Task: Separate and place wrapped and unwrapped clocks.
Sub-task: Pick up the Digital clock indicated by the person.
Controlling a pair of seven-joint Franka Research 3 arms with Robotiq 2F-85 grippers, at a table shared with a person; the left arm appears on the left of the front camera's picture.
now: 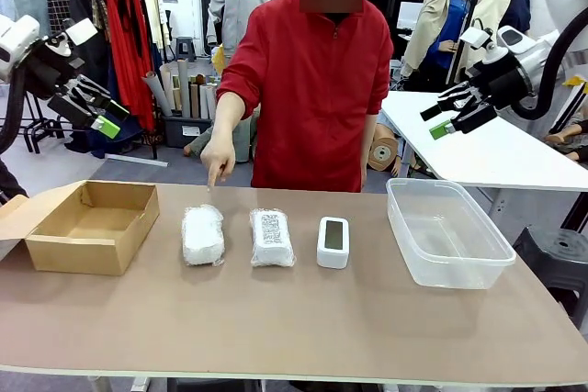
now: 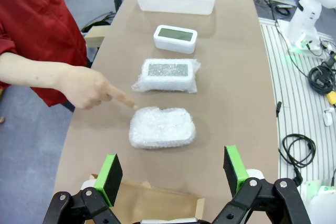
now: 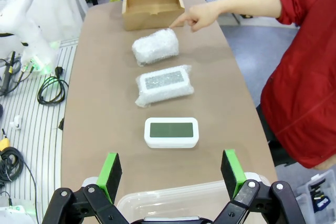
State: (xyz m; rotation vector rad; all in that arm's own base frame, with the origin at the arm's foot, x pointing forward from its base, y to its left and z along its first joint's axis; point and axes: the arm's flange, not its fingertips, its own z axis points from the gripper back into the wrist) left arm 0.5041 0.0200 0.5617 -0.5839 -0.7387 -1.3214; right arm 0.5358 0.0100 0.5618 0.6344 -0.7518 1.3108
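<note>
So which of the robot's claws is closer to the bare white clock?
Right. The right gripper hangs over the clear tub beside the clock; the left gripper hangs over the cardboard box, with both wrapped bundles between it and the clock.

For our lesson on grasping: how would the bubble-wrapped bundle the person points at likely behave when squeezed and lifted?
The bundle would probably give a little first, since soft bubble wrap covers it. Its glossy plastic may prove slippery. Lying flat and blocky on the table, it looks unlikely to roll when pushed.
</note>
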